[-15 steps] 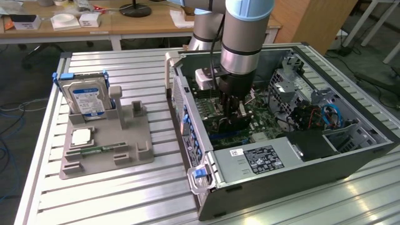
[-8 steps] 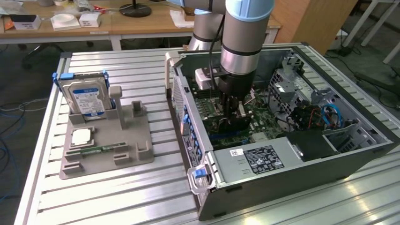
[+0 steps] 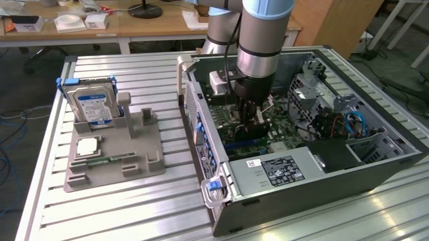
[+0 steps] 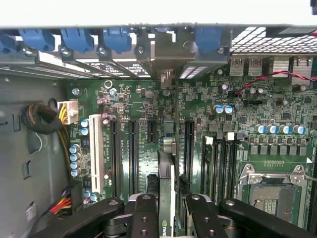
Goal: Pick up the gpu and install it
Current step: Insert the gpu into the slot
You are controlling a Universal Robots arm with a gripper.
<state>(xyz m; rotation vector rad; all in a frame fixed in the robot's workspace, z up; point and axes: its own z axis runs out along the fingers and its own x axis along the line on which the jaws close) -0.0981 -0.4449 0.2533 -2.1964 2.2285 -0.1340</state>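
Gpu (image 4: 166,188) stands edge-on over the motherboard (image 4: 129,99) slots inside the open computer case (image 3: 302,191) on the worktop (image 3: 120,201), clamped between the end effector (image 4: 169,210) fingers.

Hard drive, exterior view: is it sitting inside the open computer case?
No, the hard drive stands upright in the gray holder on the table, outside the computer case.

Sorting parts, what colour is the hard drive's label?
Hard drive label: blue and white, exterior view.

Slatted metal table (image 3: 120,211), wooden desk (image 3: 168,26) behind, grey floor (image 3: 17,90)
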